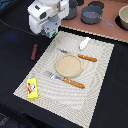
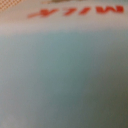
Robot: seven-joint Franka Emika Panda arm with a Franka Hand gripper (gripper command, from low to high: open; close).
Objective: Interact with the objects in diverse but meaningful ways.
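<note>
We can't tell how far the claw [image 1: 51,34] is open. The wrist view is filled by a blurred light blue box [image 2: 64,80] with red lettering.

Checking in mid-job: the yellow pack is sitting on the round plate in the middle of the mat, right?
Not quite. The exterior view shows the yellow pack lying on the mat's corner nearest the camera on that view's left, well apart from the round plate, which is bare.

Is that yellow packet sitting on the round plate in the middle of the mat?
No, the yellow packet lies near the mat's corner at the exterior view's left, well apart from the round plate.
</note>
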